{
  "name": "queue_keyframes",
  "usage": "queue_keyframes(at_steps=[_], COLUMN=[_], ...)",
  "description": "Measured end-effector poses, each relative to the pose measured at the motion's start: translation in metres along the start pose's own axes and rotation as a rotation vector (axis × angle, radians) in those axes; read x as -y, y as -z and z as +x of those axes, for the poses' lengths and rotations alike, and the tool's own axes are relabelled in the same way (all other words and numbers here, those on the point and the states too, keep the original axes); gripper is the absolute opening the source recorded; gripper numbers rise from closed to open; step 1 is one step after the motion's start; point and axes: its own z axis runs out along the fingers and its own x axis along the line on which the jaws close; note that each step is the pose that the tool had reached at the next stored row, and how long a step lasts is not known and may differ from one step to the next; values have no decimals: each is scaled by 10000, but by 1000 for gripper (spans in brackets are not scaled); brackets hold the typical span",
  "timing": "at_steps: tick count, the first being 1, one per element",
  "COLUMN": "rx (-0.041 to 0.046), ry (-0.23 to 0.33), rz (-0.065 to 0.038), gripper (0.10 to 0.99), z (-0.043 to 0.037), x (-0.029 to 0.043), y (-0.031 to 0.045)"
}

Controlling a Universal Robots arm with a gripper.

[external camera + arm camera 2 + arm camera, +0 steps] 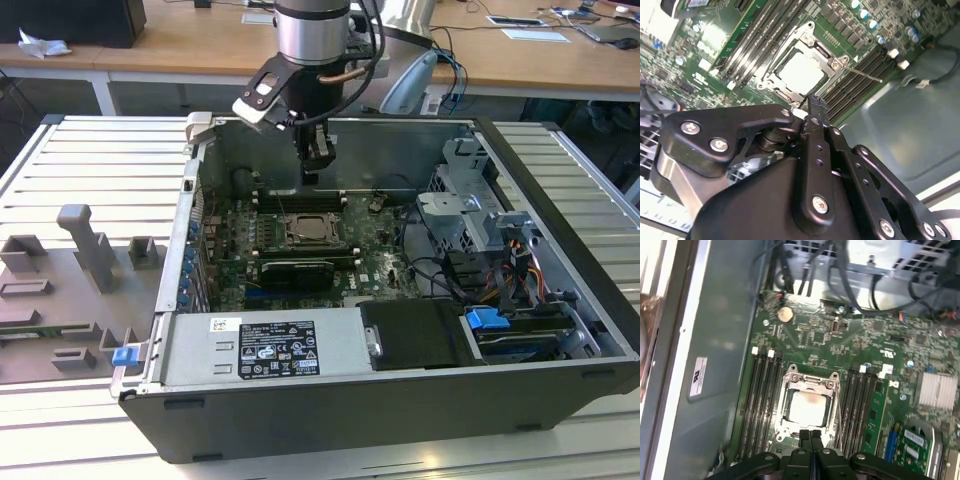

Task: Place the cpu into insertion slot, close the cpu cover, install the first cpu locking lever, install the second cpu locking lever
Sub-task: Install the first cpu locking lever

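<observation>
Arm: the robot arm is reaching down into the open computer case [330,425], which is lying on its side on a table [60,160] made of metal slats.
Gripper: the gripper [313,172] is hanging in the air over the green board [380,255], above the side of the socket nearest the case's far wall.
Fingers: in both wrist views the two black fingers [805,440] are pressing flat against each other [812,107]. They are closed all the way, and I am not seeing anything pinched between them.
Cpu: the cpu [807,407] is sitting flat inside the socket near the middle of the green board, with its pale shiny face [800,74] looking up.
Cpu cover: the cpu cover [810,384] is lying down over the socket, and the cpu is showing through its square window.
Lever: a thin metal lever [865,75] is sticking out from one corner of the socket, over the long slots.
Slots: rows of long dark slots [762,400] are running along both sides of the socket.
Black card: a long black card [295,270] is standing beyond the slots next to the socket, on the side toward the case's near wall.
Table things: grey plastic holders [85,240] are sitting on the table by the case, at the exterior view's left.
</observation>
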Motion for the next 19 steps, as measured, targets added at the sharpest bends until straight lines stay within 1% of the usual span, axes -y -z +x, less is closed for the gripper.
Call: queue_keyframes(at_steps=[3, 5, 8, 11, 14, 18, 19], rx=[-30, -41, -68, -105, -128, -158, -168], ry=[456, 655, 1172, 2044, 2556, 3378, 3662], rz=[55, 75, 109, 141, 155, 169, 175], gripper=[106, 106, 106, 106, 106, 106, 106], z=[0, 0, 0, 0, 0, 0, 0], x=[5, 6, 9, 10, 10, 11, 11], y=[-37, -49, -65, -80, -88, -96, -98])
